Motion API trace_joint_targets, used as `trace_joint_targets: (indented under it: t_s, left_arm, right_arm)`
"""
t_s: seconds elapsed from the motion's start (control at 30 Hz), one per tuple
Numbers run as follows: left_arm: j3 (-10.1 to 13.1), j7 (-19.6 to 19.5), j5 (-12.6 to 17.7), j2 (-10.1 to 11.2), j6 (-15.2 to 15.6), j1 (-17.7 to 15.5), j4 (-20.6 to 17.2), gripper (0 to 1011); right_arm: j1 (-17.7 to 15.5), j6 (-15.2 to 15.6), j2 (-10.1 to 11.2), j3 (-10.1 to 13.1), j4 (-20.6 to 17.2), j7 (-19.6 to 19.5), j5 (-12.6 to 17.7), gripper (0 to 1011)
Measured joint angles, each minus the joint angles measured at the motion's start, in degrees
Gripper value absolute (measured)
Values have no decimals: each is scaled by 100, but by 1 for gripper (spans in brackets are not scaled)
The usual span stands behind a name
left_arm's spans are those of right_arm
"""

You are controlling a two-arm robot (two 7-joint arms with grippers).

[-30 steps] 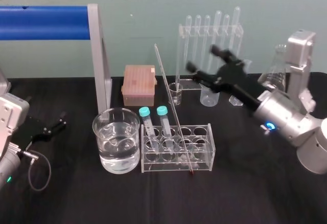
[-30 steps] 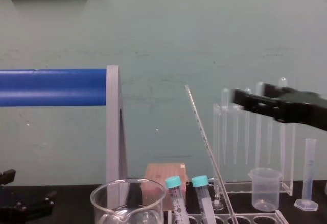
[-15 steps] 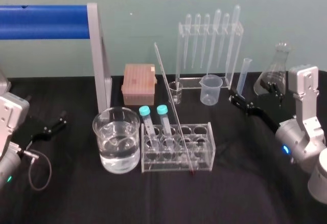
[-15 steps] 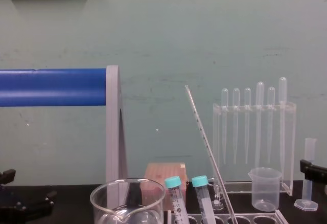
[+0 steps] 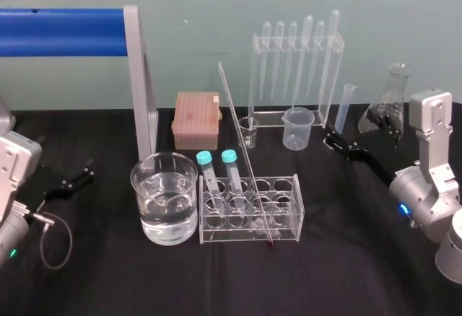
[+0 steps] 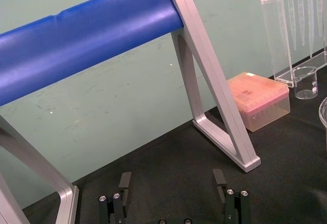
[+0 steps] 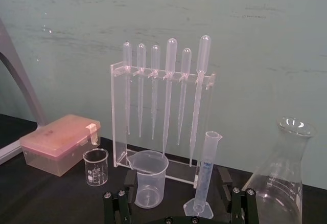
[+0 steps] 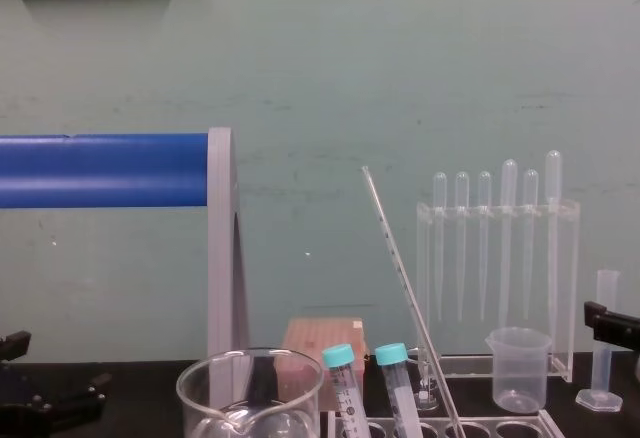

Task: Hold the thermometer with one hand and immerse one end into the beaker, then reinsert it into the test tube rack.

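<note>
the left gripper (image 5: 72, 180) lies low on the black table at the far left, well apart from the glassware. in its wrist view its 2 fingers (image 6: 125, 182) stand spread with nothing between them, so it looks parked out of the way.

next comes the beaker (image 5: 164, 202), part full of clear water, just beside the left end of the test tube rack (image 5: 231, 235). that closeness seems meant to keep the dip a short sideways carry.

2 teal-capped tubes (image 5: 204, 159) stand in the rack's left holes. the thermometer (image 5: 245, 154) stands in a hole further right, red bulb down near the rack's front base. it is far taller than the rack, so only the top plate steadies it, and its long stem leans up and back toward the wall. nothing grips it.

behind sit a pink tip box (image 5: 196, 117), a tiny glass beaker (image 5: 248, 131), a pipette stand (image 5: 296, 49) and a small plastic beaker (image 5: 298, 127).

the right gripper (image 5: 343, 145) hangs low at the right, fingers parted and empty, near a graduated cylinder (image 5: 345, 107) and a flask (image 5: 390, 103). it points toward the back row, not at the rack. i judge it the likelier arm for the thermometer, being nearer its free upper stem. a pinch high on that stem would leave the bulb end free for the water.
</note>
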Motion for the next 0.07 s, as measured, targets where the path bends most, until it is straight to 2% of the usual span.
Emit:
trace_joint_targets:
  t_s: [0.07]
  left_arm:
    - [0, 0, 0, 0, 0, 0, 0, 1008]
  right_arm:
    - [1, -2, 0, 0, -4, 4, 4, 1003]
